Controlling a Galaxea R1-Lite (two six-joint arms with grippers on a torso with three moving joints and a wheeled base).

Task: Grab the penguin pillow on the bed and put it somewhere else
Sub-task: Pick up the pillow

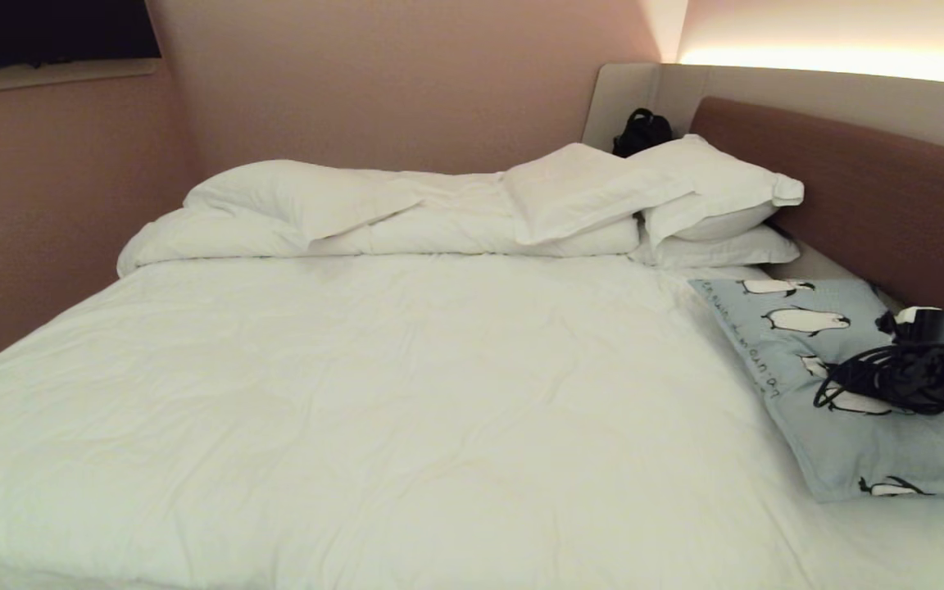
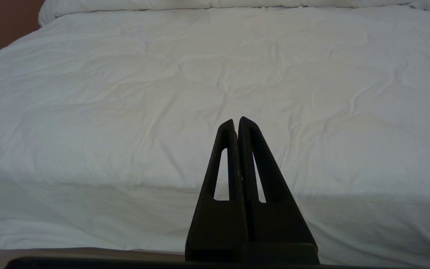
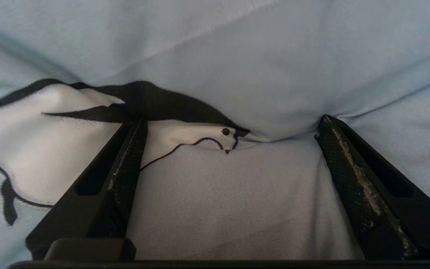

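Nearest the robot, the left gripper [image 2: 236, 123] is parked off the near edge of the bed [image 1: 374, 393], jaws clenched together on nothing, over plain white sheet.

Further in, on the robot's right, the right gripper [image 3: 231, 129] is pressed down into the penguin pillow [image 1: 775, 336]. Jaws are spread wide, both tips sunk into the fabric, a ridge of light blue-grey cloth and part of one printed penguin bunched between them. Nothing is gripped yet.

The pillow lies flat on the sheet at the right side of the bed, just before the brown headboard [image 1: 873, 188] and below the stacked white pillows [image 1: 710, 205].

Assessment: the step in hand is closing on the pillow. To do it well, close fully while keeping the downward press, so the fold stays between the tips and does not slip out. The cover is soft and loose; a shallow pinch may catch cloth only. Lift straight up and slowly, clear of the headboard.

Beyond, the rumpled duvet [image 1: 316, 213] lies along the far wall.
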